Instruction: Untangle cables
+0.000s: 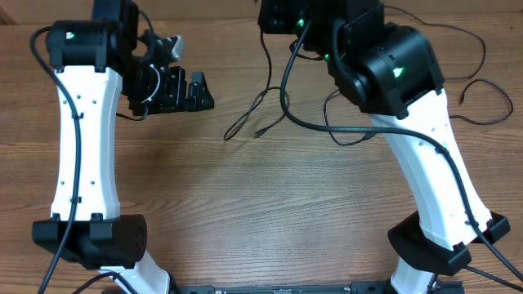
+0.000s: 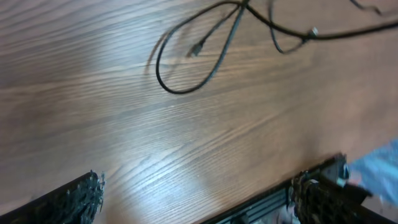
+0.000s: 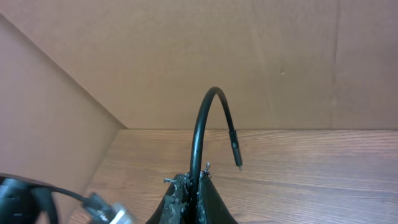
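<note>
Thin black cables (image 1: 263,102) lie spread on the wooden table between the arms, ending in a loop (image 1: 239,126) and a small plug (image 1: 260,131). Another strand (image 1: 490,86) curls at the far right. In the left wrist view the same loop (image 2: 186,87) and plug (image 2: 197,48) lie well ahead of my left gripper (image 2: 196,199), which hovers wide open with nothing between its fingers (image 2: 71,199). My right gripper (image 3: 194,183) is shut on one cable (image 3: 202,118), which arches up out of the jaws and ends in a hanging plug (image 3: 236,152). Overhead, its jaws are out of view beyond the top edge.
Brown cardboard walls (image 3: 186,56) stand behind the table at the back. The table's front edge with a dark rail (image 2: 261,205) lies far from the left gripper. Thicker arm wiring (image 1: 306,122) loops over the table near the right arm. A silver-tipped connector (image 3: 102,210) hangs beside the right gripper.
</note>
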Tool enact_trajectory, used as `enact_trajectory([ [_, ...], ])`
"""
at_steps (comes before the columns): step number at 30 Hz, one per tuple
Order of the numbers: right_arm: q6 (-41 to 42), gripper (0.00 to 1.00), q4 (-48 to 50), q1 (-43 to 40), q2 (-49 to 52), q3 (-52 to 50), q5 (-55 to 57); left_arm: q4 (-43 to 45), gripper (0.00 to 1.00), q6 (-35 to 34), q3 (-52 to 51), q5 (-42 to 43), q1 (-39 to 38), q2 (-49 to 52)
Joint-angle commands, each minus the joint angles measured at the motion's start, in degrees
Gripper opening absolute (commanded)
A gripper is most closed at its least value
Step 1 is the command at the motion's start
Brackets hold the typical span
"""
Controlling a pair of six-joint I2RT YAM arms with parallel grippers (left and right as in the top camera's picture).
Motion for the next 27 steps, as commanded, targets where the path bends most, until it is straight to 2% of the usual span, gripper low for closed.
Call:
enact_trajectory([
  [1, 2.9, 0.04, 0.5, -1.8, -0.9, 1.0, -4.7, -0.3, 1.0, 9.3, -1.9, 5.5, -2.0, 1.6],
  [5, 4.4, 0.04, 0.7, -3.0, -0.9, 1.0, -5.6, 0.0, 0.99, 12.1, -4.7, 4.5, -5.9, 2.1],
  [12, 4.5, 0.04, 2.4, -3.1, -0.9, 1.0, -9.9, 6.6, 0.99, 8.2, -9.5, -8.4, -10.9, 2.2],
  [23, 4.4, 0.04, 2.0, -3.1, -0.9, 1.0, -11.1, 17.1, 0.97, 8.5, -19.1, -9.2, -14.8, 2.3],
  [27, 4.4, 0.04, 2.1, -3.1, -0.9, 1.0, -11.5, 21.9, 0.97, 4.8, -22.4, -16.3, -16.0, 2.3],
])
